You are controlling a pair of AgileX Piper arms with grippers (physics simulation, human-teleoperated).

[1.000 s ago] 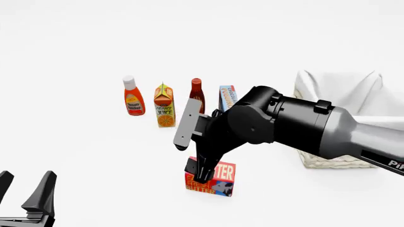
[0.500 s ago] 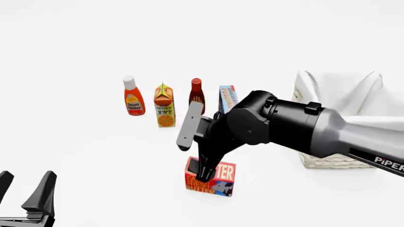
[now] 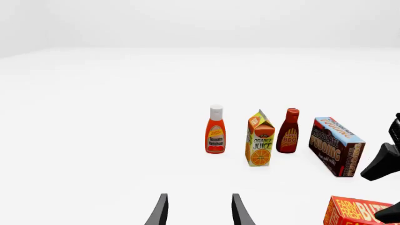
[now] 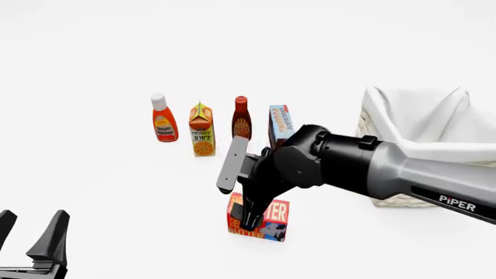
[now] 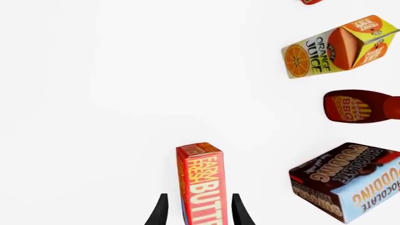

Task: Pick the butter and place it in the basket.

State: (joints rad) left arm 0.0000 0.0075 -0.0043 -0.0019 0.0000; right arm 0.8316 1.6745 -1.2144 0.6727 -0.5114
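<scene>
The red-orange butter (image 4: pixel 268 221) carton lies flat on the table, well apart from the cream wicker basket (image 4: pixel 403 200).

The right arm (image 4: pixel 364 165) hides part of the butter (image 4: pixel 271 218) and the basket's (image 4: pixel 410 116) near-left corner.

Far row, left to right: ketchup bottle (image 4: pixel 162 118), orange juice carton (image 4: pixel 201 130), BBQ sauce bottle (image 4: pixel 241 117), chocolate pudding box (image 4: pixel 279 122). Nearer, in front of the sauce and pudding: butter (image 4: pixel 270 220), lying alone on the table (image 4: pixel 93 192). Far right: basket (image 4: pixel 410 119), well apart from the butter.
</scene>
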